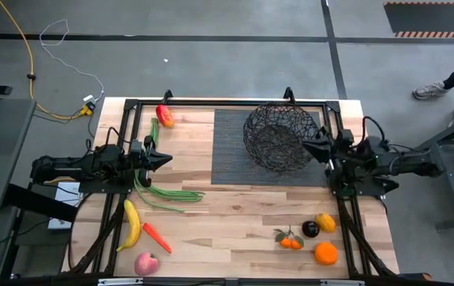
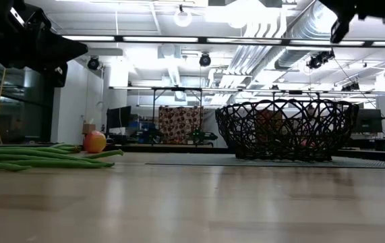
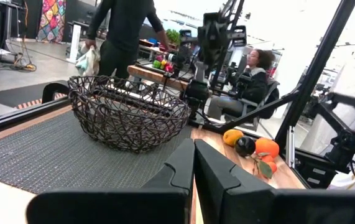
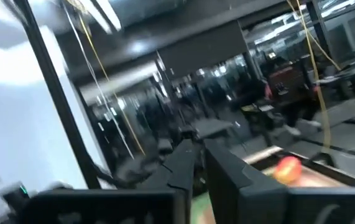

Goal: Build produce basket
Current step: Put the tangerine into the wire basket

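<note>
I'm looking down at the tabletop (image 1: 234, 206), and the biggest thing on it is the basket (image 1: 281, 136), sitting empty on the dark ribbed mat (image 1: 230, 159) at the far right. None of the produce is in it yet, so I judge the job is only beginning. My right tool (image 1: 312, 148) hangs just beside the basket's rim, holding nothing; in its wrist view a narrow gap shows between the fingers, barely parted. My left tool (image 1: 161, 159) is pinched closed and empty, hovering above the green beans (image 1: 163, 193).

To do this step well, I'd open wide before coming down, take one item at a time, and lift clear over the wire rim before letting go. On my left lie the banana (image 1: 133, 225), the carrot (image 1: 156, 237), the apple (image 1: 146, 264) and the pepper (image 1: 164, 116). On my right, near the front, sit the oranges (image 1: 326, 253), the dark round fruit (image 1: 310, 229) and the small leafy mandarins; those suit my right tool.

Brands or writing? I can read none anywhere.
</note>
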Controlling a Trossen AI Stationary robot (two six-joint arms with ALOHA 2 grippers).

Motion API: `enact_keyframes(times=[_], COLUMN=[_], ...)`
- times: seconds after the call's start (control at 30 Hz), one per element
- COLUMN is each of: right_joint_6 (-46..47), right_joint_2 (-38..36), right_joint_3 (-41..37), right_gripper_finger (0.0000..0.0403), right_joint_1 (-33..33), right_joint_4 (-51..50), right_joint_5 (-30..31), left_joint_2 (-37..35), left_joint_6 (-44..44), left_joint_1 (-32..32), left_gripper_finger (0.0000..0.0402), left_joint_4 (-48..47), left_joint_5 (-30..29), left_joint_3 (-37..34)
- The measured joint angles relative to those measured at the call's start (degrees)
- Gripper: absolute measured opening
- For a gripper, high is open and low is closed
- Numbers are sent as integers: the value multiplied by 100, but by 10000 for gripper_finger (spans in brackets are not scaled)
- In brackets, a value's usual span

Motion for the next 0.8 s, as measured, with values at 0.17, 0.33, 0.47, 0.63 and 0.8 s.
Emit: enact_keyframes(times=[0.17, 0.33, 0.47, 0.63, 0.8], right_joint_6=[-572, -633, -533, -114, 25], right_joint_2=[833, 1536, 1955, 2282, 2446], right_joint_3=[978, 1468, 1609, 1751, 1887], right_gripper_finger=[92, 131, 153, 176, 181], right_joint_1=[0, 2, 2, 2, 7], right_joint_4=[-1486, -1906, -1945, -1938, -1932], right_joint_5=[2, 155, 635, 1077, 1057], left_joint_2=[0, 0, 0, 0, 0], left_joint_6=[1, 0, 0, 0, 0], left_joint_1=[2, 2, 0, 2, 1], left_gripper_finger=[1, 1, 1, 1, 1], left_joint_4=[0, 0, 0, 0, 0], left_joint_5=[0, 0, 0, 0, 0], left_joint_3=[1, 1, 0, 0, 0])
